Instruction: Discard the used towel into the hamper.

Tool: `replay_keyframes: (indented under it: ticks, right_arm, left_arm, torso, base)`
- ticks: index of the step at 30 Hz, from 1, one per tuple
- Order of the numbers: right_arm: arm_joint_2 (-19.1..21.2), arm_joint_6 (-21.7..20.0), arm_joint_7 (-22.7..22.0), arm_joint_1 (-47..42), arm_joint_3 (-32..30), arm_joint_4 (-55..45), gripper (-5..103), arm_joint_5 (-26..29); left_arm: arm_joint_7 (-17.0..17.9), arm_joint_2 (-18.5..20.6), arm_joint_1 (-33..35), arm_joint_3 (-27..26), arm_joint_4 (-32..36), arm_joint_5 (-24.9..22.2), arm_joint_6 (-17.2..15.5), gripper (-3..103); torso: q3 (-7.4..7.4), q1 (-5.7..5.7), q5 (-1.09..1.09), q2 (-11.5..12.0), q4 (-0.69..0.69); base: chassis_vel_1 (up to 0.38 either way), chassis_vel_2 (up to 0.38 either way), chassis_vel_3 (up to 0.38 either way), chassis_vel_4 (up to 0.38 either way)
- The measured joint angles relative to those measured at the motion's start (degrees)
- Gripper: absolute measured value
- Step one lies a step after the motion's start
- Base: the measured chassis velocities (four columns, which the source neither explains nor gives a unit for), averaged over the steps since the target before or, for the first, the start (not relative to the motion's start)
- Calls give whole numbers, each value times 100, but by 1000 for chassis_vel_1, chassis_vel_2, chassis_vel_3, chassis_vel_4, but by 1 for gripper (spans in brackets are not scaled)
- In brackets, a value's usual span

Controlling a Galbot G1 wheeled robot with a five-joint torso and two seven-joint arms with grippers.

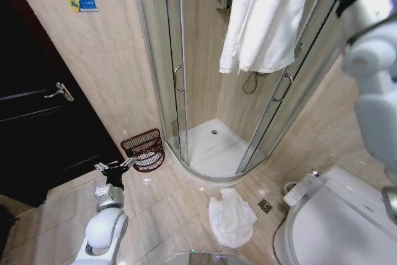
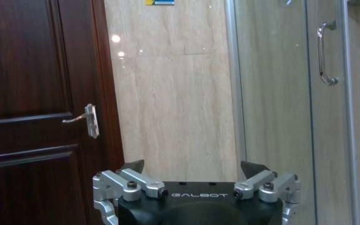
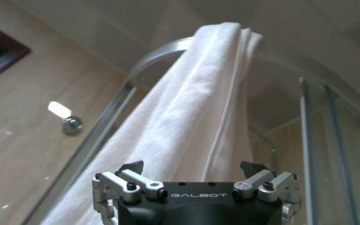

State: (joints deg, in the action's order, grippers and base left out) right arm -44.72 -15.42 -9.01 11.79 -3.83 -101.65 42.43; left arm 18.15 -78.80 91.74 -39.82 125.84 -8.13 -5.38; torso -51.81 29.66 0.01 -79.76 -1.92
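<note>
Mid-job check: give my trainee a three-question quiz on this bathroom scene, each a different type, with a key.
1. True or false: the hamper stands against the wall between the door and the shower.
2. Multiple choice: the hanging towel is draped over A) the toilet, B) the shower's top rail, C) the door handle.
3. Fill in: a second towel lies crumpled on the ____.

Key: 1 true. 2 B; the right gripper, jaws open, points up at it, while the left gripper is low near the hamper, open. 3 floor.
</note>
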Motion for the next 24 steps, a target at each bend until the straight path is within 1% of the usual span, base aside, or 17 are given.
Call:
replay_keyframes:
  ticks: [1,2,3,5,6,10,11,13,14,16,18,19,22,24]
  right_arm:
    - [-92,-11,-33,238,154,157,100,7]
    - [-92,-11,-33,238,154,157,100,7]
    - [-213,-41,-69,489,304,341,100,31]
    - [-423,-85,-152,769,510,566,100,106]
    - [-423,-85,-152,769,510,566,100,106]
    - [-914,-194,-406,1217,769,999,100,259]
    - [-914,-194,-406,1217,769,999,100,259]
    - [-1078,-226,-564,1303,793,1191,101,261]
    - [-1105,-223,-580,1305,792,1243,96,256]
    - [-1111,-209,-587,1301,785,1268,96,248]
    - [-1099,-203,-595,1257,762,1252,86,229]
    - [-1099,-203,-595,1257,762,1252,86,229]
    - [-1077,-201,-609,1192,742,1205,70,220]
    - [-1074,-199,-609,1179,738,1200,70,218]
  left_arm:
    - [0,-6,-6,-1,-15,0,17,100]
    - [0,-6,-6,-1,-15,0,17,100]
    - [0,-12,-17,-1,-33,-1,27,100]
    - [1,-24,-40,5,-46,-1,37,100]
    - [1,-24,-40,5,-46,-1,37,100]
    - [4,-36,-77,-2,-73,-10,61,100]
    - [4,-36,-77,-2,-73,-10,61,100]
    - [6,-45,-79,-55,-76,-25,99,100]
    - [7,-45,-73,-76,-83,-30,124,100]
    - [8,-45,-67,-93,-95,-33,144,100]
    - [9,-50,-69,-114,-126,-34,179,100]
    - [9,-50,-69,-114,-126,-34,179,100]
    - [9,-61,-87,-109,-162,-35,196,100]
    - [9,-64,-94,-99,-170,-35,196,100]
  torso:
    - [0,-1,1,1,-1]
    - [0,-1,1,1,-1]
    - [1,-1,-2,2,1]
    - [2,-2,-2,3,-1]
    - [2,-2,-2,3,-1]
    - [3,-3,-4,5,-4]
    - [3,-3,-4,5,-4]
    - [4,-4,-3,5,-4]
    - [3,-4,-1,6,-2]
    - [3,-4,-1,6,-2]
    - [4,-4,0,7,0]
    - [4,-4,0,7,0]
    - [5,-5,0,8,0]
    - [5,-5,-1,8,-1]
  base:
    - [0,0,0,0]
    - [0,0,0,0]
    - [0,0,0,0]
    - [0,0,0,0]
    - [0,0,0,0]
    - [0,0,0,0]
    - [0,0,0,0]
    - [0,0,0,0]
    - [0,0,0,0]
    - [0,0,0,0]
    - [0,0,0,0]
    - [0,0,0,0]
    - [0,0,0,0]
    - [0,0,0,0]
